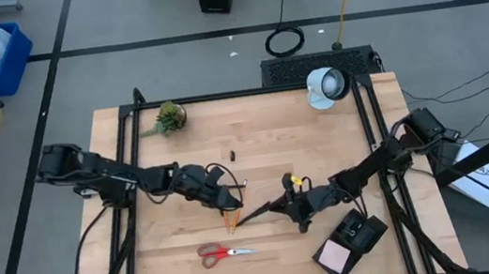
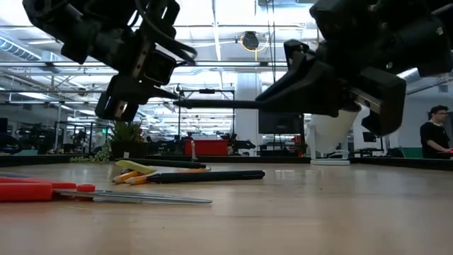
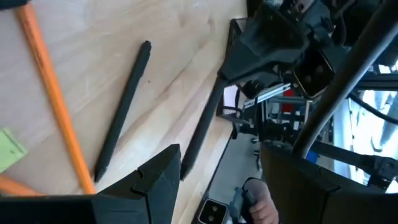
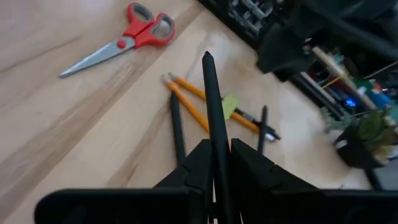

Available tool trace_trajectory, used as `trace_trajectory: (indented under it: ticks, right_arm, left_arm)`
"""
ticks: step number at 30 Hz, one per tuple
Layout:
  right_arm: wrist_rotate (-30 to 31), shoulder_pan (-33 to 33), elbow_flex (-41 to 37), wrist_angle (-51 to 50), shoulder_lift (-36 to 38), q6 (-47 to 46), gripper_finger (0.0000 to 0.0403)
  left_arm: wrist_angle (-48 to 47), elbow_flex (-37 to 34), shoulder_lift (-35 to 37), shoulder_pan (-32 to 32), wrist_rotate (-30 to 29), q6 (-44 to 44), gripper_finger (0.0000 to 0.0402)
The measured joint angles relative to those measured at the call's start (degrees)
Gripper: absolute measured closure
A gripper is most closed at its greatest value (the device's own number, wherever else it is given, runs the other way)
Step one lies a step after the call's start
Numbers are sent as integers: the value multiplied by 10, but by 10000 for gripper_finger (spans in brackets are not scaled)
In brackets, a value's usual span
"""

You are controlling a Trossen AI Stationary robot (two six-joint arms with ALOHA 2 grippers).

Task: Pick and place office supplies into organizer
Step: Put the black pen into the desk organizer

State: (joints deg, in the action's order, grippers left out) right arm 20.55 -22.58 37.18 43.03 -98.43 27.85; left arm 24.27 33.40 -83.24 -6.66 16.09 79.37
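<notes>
Holding a black pen [image 4: 214, 118], light, stiff, slippery, lower centre, we grip its end in the clenched right gripper [image 4: 217, 163]; left gripper [image 1: 231, 198] released.

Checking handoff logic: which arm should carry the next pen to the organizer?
Right, probably. The right gripper is already shut on a black pen, lifted off the table, and the organizer sits on its side. The left gripper is open and empty over the pencils, farther from the tray.

Bare table [image 1: 265, 148] lies open between plant [image 1: 167, 118] and lamp [image 1: 324, 86]. Both arms crowd the pencils [image 1: 230, 219]; scissors [image 1: 222, 252] lie just below
</notes>
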Motion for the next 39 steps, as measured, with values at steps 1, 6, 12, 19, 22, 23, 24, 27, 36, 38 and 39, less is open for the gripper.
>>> trace_trajectory:
  ticks: [1, 6, 12, 19, 22, 23, 24, 27, 36, 38, 39]
  right_arm:
    - [8, -1, 3, 0, 0, 5, 363]
    - [22, 1, 9, -1, 0, 46, 367]
    - [20, 12, 20, -1, 0, 50, 361]
    - [19, 20, 45, 0, 0, 73, 364]
    - [18, 27, 52, 0, 0, 75, 361]
    - [17, 28, 54, 0, 0, 76, 361]
    - [17, 31, 57, 0, 0, 79, 361]
    - [11, 39, 60, -1, 0, 80, 364]
    - [-28, 48, 61, -4, 0, 74, 364]
    - [-28, 49, 61, -3, 0, 74, 364]
    - [-28, 50, 61, -3, 0, 74, 363]
  left_arm:
    - [3, 0, -4, 0, 5, 5, 176]
    - [10, 0, -24, -6, 18, 19, 176]
    - [22, 0, -24, -6, 17, 18, 176]
    - [30, 0, -24, -8, 16, 3, 176]
    - [30, 0, -24, -10, 16, -1, 176]
    - [30, 0, -24, -11, 16, -2, 176]
    - [30, 0, -24, -11, 14, -2, 177]
    - [30, 0, -24, -11, 14, -8, 177]
    - [30, 0, -24, -11, 12, -15, 235]
    - [30, 0, -24, -11, 12, -22, 263]
    - [31, 0, -24, -11, 12, -25, 277]
